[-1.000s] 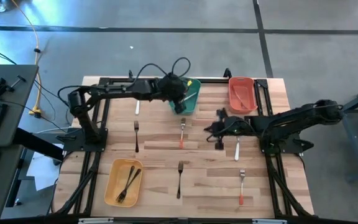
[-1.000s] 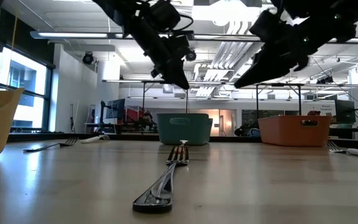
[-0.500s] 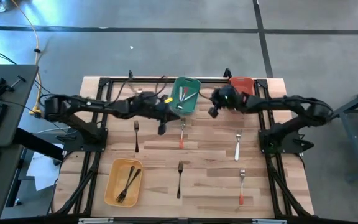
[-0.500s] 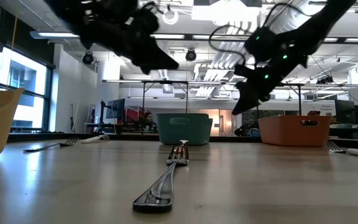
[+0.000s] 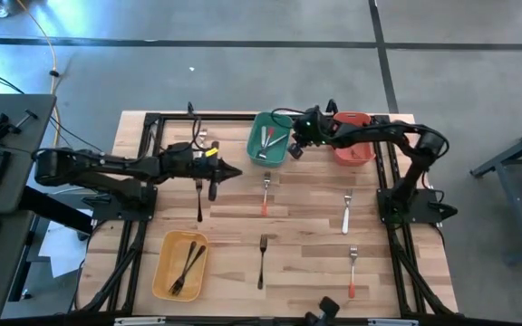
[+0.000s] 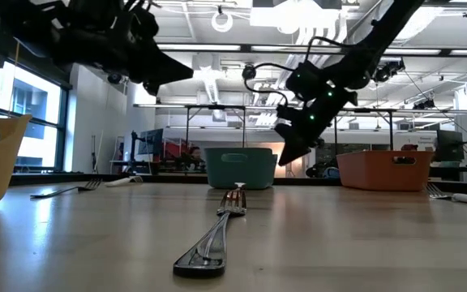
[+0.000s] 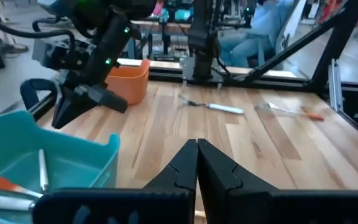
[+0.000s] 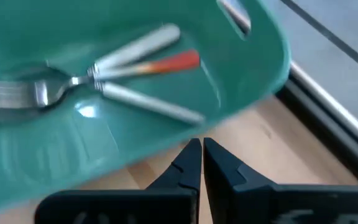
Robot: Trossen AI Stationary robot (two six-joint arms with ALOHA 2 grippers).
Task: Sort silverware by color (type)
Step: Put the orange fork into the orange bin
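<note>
Several forks lie spread over the wooden table (image 5: 306,226), nearly all with their long axis running near-to-far and tines toward the far edge. A black fork (image 5: 262,261) lies near the middle front; in the low view it runs straight away from the camera. A red-handled fork (image 5: 265,192) lies just nearer than the green bin (image 5: 255,149). A second red-handled fork (image 5: 352,271) lies at the near right. A white-handled fork (image 5: 346,212) lies to the right of centre. Another black fork (image 5: 198,197) lies left of centre, partly under the left gripper. Two black forks (image 5: 187,264) rest slanted in the yellow bin (image 5: 159,267) at the near left. Inside the green bin at the far middle lie two white-handled forks (image 8: 138,99) and a red-handled one (image 8: 166,64), slanted and overlapping, tines together.

The left gripper (image 5: 227,172) hangs above the table left of centre, pointing right, its fingers (image 7: 185,167) pressed together with nothing between them. The right gripper (image 5: 291,150) hangs at the green bin's right edge, fingers (image 8: 188,163) nearly touching and empty. The red bin (image 5: 362,152) stands at the far right, partly under the right arm.
</note>
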